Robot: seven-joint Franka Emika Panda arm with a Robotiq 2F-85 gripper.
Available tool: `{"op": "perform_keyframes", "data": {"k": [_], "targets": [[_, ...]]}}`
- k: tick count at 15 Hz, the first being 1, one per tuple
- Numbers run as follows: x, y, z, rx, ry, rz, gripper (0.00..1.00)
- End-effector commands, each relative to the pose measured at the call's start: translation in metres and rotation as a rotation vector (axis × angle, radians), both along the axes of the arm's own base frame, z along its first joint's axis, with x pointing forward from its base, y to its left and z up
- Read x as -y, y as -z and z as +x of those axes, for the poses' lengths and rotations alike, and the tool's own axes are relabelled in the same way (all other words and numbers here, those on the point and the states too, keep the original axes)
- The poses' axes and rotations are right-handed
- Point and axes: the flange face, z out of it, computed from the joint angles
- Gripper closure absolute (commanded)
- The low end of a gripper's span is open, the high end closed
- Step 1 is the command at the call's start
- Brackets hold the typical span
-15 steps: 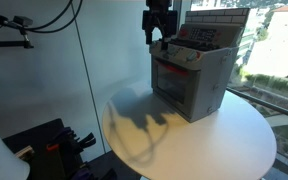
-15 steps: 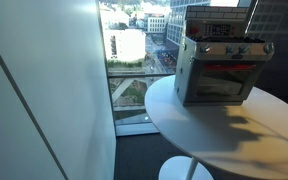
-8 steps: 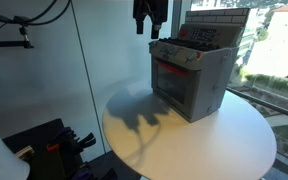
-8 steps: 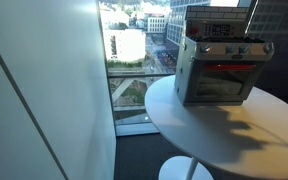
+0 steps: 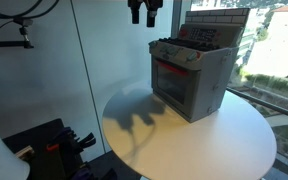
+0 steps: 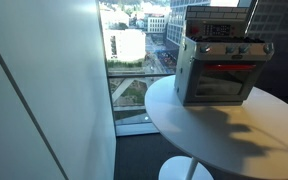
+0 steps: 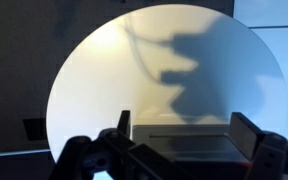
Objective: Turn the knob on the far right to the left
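A grey toy oven point(image 5: 189, 80) with a red door handle stands on a round white table point(image 5: 214, 140); it also shows in the other exterior view point(image 6: 219, 75). A row of small knobs point(image 6: 234, 49) runs along its front top edge point(image 5: 177, 52); single knobs can be told apart. My gripper point(image 5: 147, 12) hangs at the top of the frame, above and beside the oven's front corner, touching nothing. In the wrist view the gripper point(image 7: 184, 122) is open and empty, with the oven's front door point(image 7: 179, 145) seen between the fingers below.
The table rim point(image 7: 59, 90) is close on the side facing the dark floor. Large windows stand behind the oven point(image 6: 134, 50). Black equipment with cables point(image 5: 59, 140) sits on the floor beside the table. The arm's shadow lies on the tabletop point(image 5: 139, 125).
My gripper has risen and moved away from the oven's front top edge, from beside the knobs to the top of the frame. The oven has not moved.
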Motion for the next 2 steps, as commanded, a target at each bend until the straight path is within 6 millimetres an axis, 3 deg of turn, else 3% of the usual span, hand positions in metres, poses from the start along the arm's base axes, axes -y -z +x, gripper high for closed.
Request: {"op": "perform_keyframes", "data": {"k": [1,2], "targets": [[0.0003,0.0003,0.0005,-0.003,0.000,0.000,0.00],[0.0003,0.0013,0.0010,-0.005,0.000,0.001,0.00]]}}
